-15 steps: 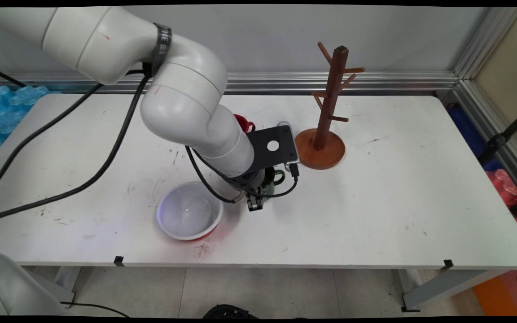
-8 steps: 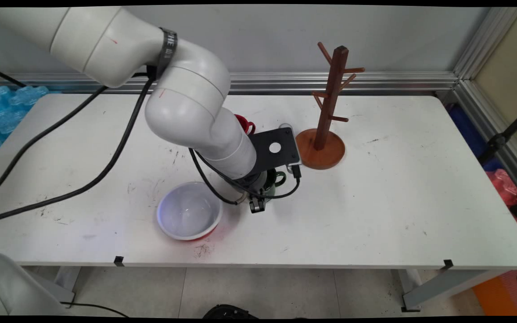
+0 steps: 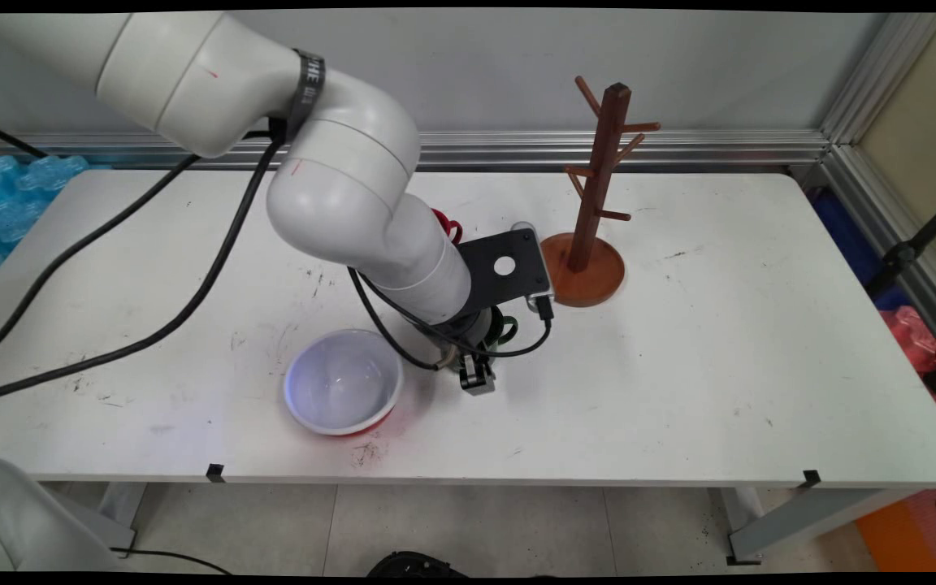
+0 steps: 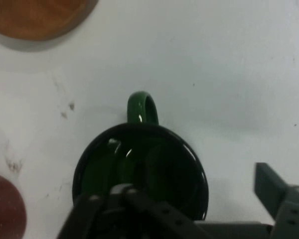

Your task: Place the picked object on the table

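A dark green mug (image 4: 139, 169) stands upright on the white table (image 3: 679, 366), its handle (image 4: 142, 107) pointing toward the top of the hand view. My gripper (image 4: 197, 191) hangs straight above it and is open. One finger (image 4: 124, 196) is over the mug's inside and the other finger (image 4: 276, 191) is outside its wall, so the rim lies between them. In the main view the gripper (image 3: 477, 379) is low over the table and the arm hides most of the green mug (image 3: 505, 327).
A white bowl (image 3: 344, 380) with a red outside sits just left of the gripper. A wooden mug tree (image 3: 591, 203) stands behind and to the right, with its round base (image 4: 35, 17) near. A red thing (image 3: 445, 225) peeks out behind the arm.
The gripper has shifted a little to the right and toward the table's near edge, dropping lower around the green mug. The bowl and mug tree have not moved.
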